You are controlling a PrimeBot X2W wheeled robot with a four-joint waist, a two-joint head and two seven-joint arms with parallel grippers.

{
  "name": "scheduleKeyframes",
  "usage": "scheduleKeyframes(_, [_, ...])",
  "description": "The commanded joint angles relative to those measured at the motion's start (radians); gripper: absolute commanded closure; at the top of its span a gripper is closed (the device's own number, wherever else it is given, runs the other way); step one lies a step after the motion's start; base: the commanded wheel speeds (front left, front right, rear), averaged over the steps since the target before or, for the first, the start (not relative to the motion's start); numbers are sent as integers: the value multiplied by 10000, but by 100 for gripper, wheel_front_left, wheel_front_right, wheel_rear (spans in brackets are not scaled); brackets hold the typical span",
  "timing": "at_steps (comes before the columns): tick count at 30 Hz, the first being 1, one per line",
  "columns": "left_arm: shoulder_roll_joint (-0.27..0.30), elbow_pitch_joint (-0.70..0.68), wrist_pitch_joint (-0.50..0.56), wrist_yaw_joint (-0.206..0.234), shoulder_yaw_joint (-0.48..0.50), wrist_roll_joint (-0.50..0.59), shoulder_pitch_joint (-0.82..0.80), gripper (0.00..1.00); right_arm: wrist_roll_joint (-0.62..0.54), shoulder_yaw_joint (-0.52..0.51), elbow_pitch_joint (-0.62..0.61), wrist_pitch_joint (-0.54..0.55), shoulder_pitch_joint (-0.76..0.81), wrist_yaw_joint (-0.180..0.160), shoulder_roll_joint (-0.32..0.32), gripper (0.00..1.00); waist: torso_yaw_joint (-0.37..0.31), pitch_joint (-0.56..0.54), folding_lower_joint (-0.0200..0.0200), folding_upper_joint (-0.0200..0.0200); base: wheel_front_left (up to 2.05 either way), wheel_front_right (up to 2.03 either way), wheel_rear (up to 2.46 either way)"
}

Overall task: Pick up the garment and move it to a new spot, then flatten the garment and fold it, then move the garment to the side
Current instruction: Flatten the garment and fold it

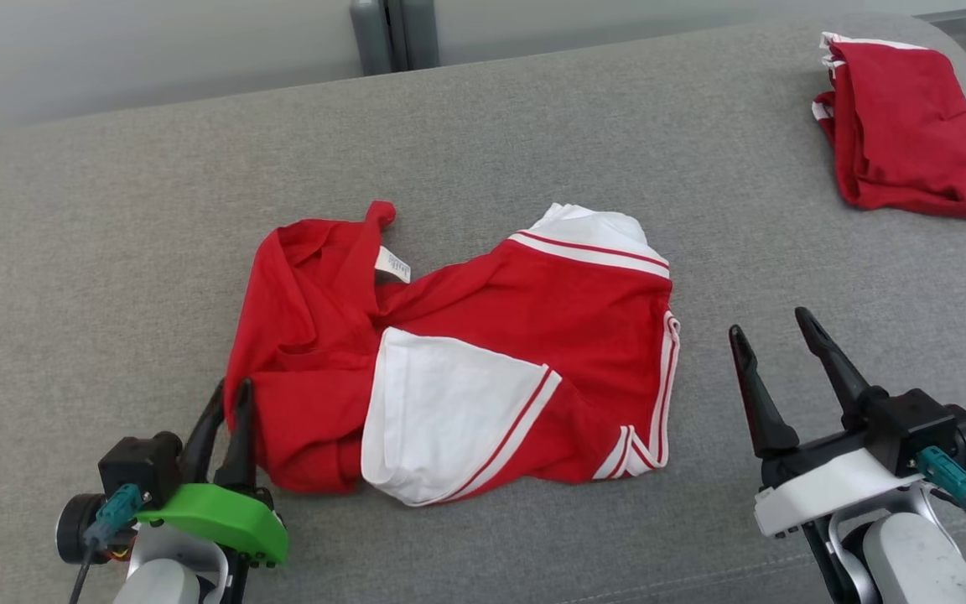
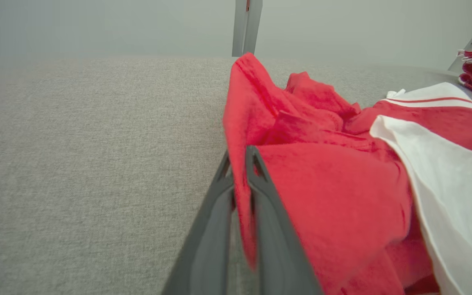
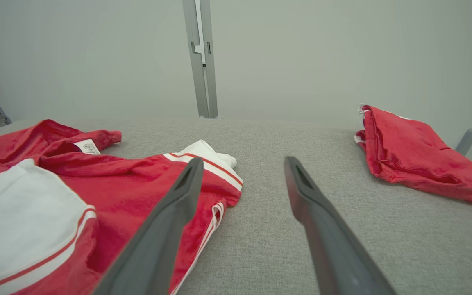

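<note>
Near left, left gripper (image 1: pixel 231 390): clamped on garment (image 1: pixel 533 319) at its red left edge.
Near right, right gripper (image 1: pixel 770 323): jaws wide apart, over bare cushion (image 1: pixel 114 252), near garment's striped edge.
Garment: crumpled, mid cushion, between grippers.
Folded pile (image 1: pixel 911 126): far right, well apart.

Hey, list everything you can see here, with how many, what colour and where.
crumpled garment: one, red and white, middle of the surface
folded garment: one, red with white trim, far right corner
padded surface: one, grey, under everything
metal post: one, grey, behind the surface
left gripper: one, dark fingers shut on the crumpled garment's left edge
right gripper: one, dark fingers open, just right of the crumpled garment
</note>
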Motion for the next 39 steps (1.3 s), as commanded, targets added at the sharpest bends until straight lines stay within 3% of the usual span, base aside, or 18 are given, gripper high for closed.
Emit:
scheduleKeyframes(1, [-67, -143, -49, 10, 120, 196, 6, 0, 82, 174, 40, -22, -60, -11, -72, 0, 228, -173, 0, 0, 0, 0, 0])
scheduleKeyframes(12, [-430, -1669, -50, -88, 1299, 1325, 391, 0, 550, 2201, 1159, -24, -1294, -12, -365, 0, 956, -563, 0, 0, 0, 0, 0])
scheduleKeyframes(18, [-683, -2094, -51, -276, 1799, 1690, 827, 0, 1468, 3776, 2392, 738, -2160, -12, -632, 0, 1386, -645, 0, 0, 0, 0, 0])
scheduleKeyframes(27, [-1043, -2063, -51, -545, 2142, 2023, 962, 0, 2722, 5120, 3368, 2038, -2406, -12, -1043, 0, 1671, -575, 0, 0, 0, 0, 0])
scheduleKeyframes(28, [-1073, -2056, -51, -575, 2187, 2080, 962, 0, 2882, 5280, 3402, 2145, -2423, -10, -1061, 58, 1680, -560, 0, 0, 0, 0, 0])
scheduleKeyframes(29, [-1105, -2055, -51, -607, 2223, 2107, 958, 0, 3021, 5351, 3408, 2151, -2476, -12, -1092, 100, 1683, -546, 0, 0, 0, 0, 0])
scheduleKeyframes(34, [-1274, -2034, -51, -709, 2374, 2195, 919, 0, 3223, 5508, 3538, 1820, -3025, -12, -1467, 100, 1621, -492, 0, 0, 0, 0, 0])
scheduleKeyframes(39, [-1359, -1950, -51, -819, 2508, 2341, 777, 0, 2514, 5195, 3726, 928, -4163, -12, -1979, 100, 1532, -512, 0, 0, 0, 0, 0])
